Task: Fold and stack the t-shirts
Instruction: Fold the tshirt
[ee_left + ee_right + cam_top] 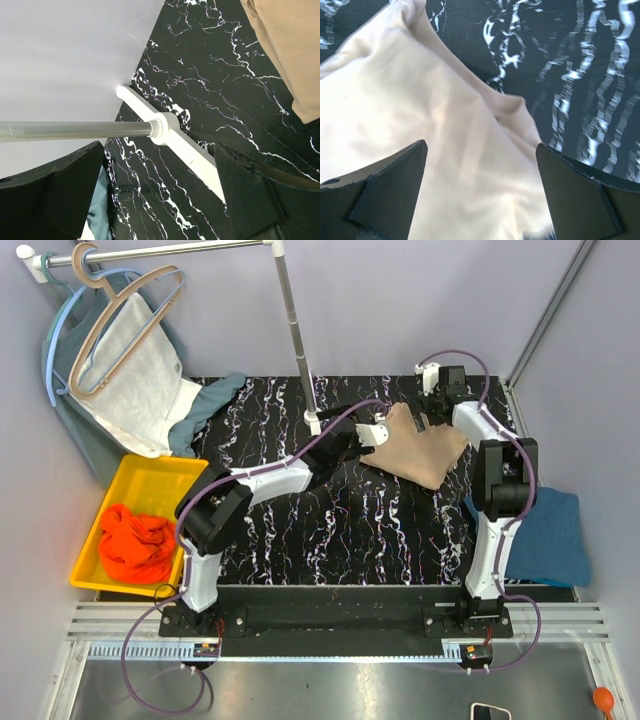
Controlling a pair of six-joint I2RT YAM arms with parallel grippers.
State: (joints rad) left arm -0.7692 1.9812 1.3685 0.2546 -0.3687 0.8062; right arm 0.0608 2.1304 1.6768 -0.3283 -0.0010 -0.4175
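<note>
1. Yellow plastic bin (150, 478) standing at the left edge of the black, white-veined worktop (330, 530).
2. Inside the bin, one bright orange-red cotton t-shirt (135, 540), crumpled in a heap, not folded.
3. Beige-tan cotton t-shirt (430, 452) lying loose and wrinkled on the far right part of the worktop, in no container.
4. Dark teal-blue t-shirt (552, 535) folded flat at the right edge of the worktop, just beside the right arm.
5. Left tool (370, 435) spread wide, holding nothing, at the left border of the beige-tan t-shirt, near the white foot (172, 135) of the metal clothes rack (293, 325).
6. Right tool (481, 146) also spread wide, holding nothing, close above the beige-tan cloth; touching or not, impossible to tell.
7. At the far left, hangers with a white towel-like cloth (140, 390).
</note>
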